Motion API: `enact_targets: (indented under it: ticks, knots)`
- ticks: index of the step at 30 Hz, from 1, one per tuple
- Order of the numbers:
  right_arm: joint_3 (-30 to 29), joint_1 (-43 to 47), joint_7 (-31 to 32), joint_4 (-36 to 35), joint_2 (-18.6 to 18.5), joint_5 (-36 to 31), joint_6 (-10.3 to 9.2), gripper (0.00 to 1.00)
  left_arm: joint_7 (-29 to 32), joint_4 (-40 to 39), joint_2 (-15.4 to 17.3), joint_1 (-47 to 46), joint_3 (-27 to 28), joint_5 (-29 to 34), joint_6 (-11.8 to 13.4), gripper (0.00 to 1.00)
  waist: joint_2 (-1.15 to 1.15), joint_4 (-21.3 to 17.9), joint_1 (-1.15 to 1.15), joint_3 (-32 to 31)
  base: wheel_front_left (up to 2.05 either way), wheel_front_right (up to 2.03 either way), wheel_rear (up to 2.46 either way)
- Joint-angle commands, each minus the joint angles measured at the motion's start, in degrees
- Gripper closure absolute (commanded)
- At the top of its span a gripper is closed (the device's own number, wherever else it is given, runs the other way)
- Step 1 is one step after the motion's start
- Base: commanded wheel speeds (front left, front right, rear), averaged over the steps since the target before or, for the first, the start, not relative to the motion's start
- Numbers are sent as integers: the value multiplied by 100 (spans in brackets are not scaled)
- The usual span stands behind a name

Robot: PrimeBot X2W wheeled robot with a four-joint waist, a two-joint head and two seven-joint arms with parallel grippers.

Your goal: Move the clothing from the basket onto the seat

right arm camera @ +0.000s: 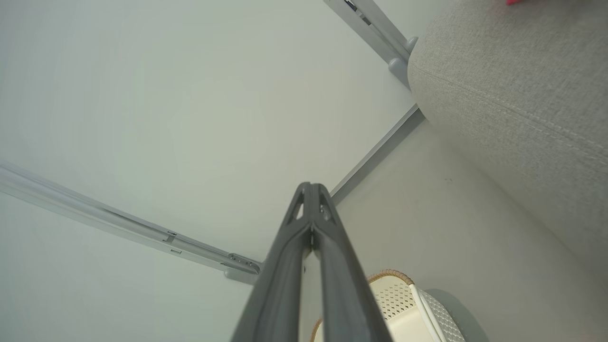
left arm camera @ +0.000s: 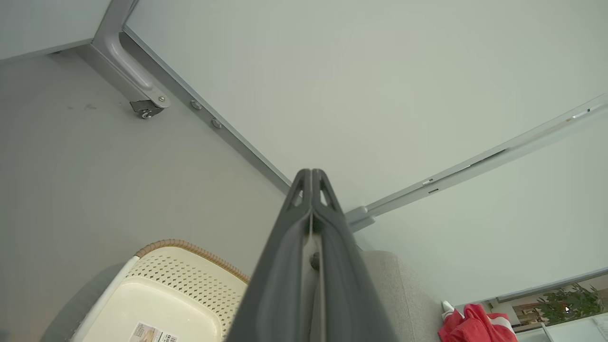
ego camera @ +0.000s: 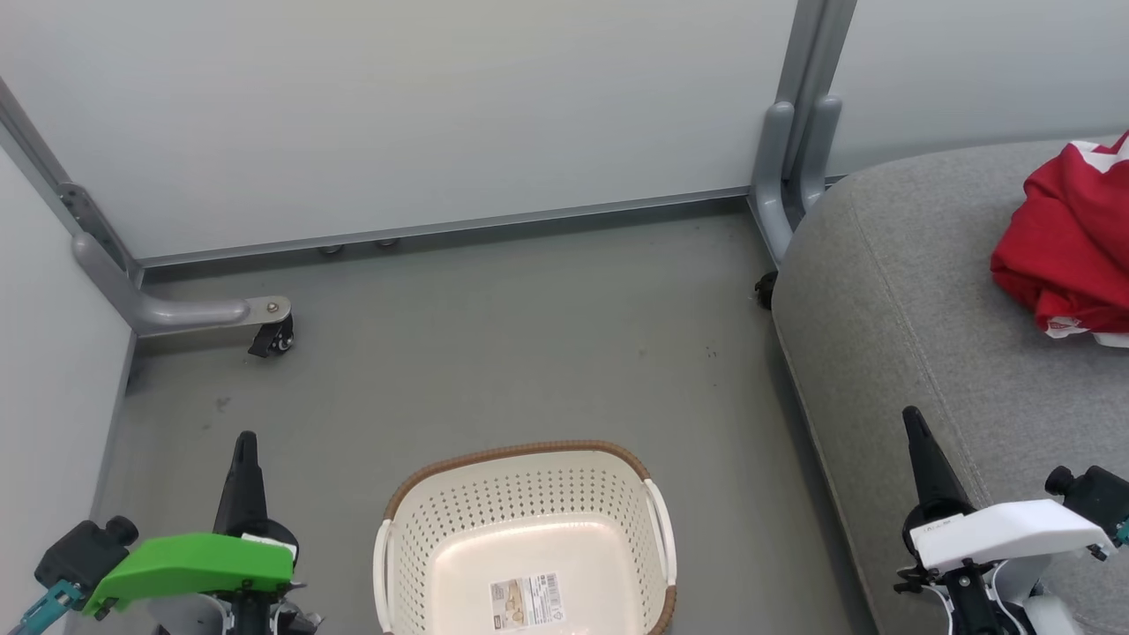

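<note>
clothing (ego camera: 1072,238) is lying crumpled on the sofa seat (ego camera: 891,291), cropped at right edge, long axis unclear; basket (ego camera: 512,454) is standing mouth-up on floor (ego camera: 494,335) beside seat | left gripper (ego camera: 246,441), right gripper (ego camera: 913,416): fingers are pressing together, gripping nothing

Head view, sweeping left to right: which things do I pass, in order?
left gripper → basket → right gripper → clothing, which lies on the seat.
</note>
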Motion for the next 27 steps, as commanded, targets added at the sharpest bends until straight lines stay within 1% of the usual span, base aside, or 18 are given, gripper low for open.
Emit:
enact_targets:
  ticks: [1, 27]
  knots:
    - [-24, -130, 38, -32, -57, 183, -2, 100, 39, -69, 13, -178, 47, -183, -38, 100, 20, -5, 0, 0, 0, 0, 0]
    - [-15, -267, 300, 117, -191, 1823, -3, 100, 436, -62, 11, -276, 220, -1654, -96, 100, 29, -106, 0, 4, 0, 0, 0]
